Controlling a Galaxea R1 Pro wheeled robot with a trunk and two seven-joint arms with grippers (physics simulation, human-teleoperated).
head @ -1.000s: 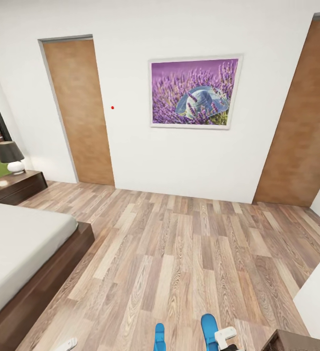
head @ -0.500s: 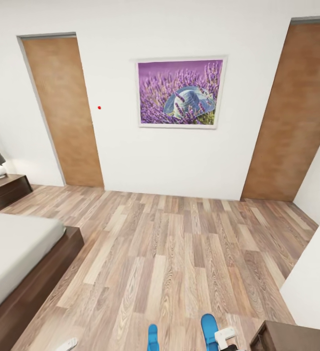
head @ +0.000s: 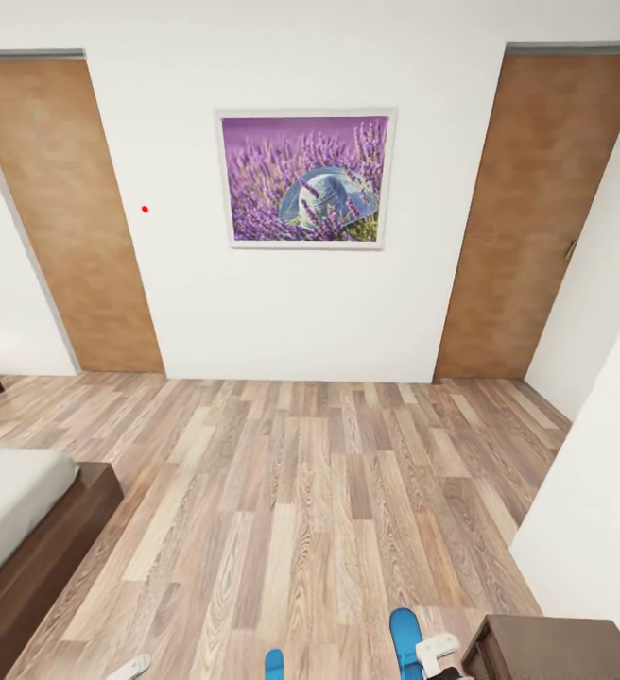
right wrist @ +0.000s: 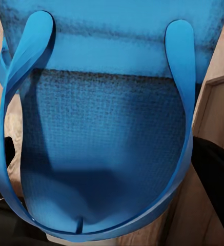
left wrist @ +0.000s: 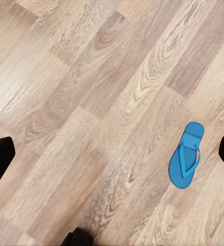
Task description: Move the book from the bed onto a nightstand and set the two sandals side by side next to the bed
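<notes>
The right gripper [head: 439, 654] is closed on one blue sandal [head: 405, 640], whose sole and straps crowd its wrist view; the left gripper [left wrist: 112, 154] hangs spread wide and empty over the wood-plank floor [head: 329, 491], where the second sandal [left wrist: 186, 162] lies flat. The sandal step seems in hand: the carried one must go beside the bed [head: 17, 529], at the head view's left, and so must its mate. A dark cabinet [head: 556, 647] stands close at the right.
</notes>
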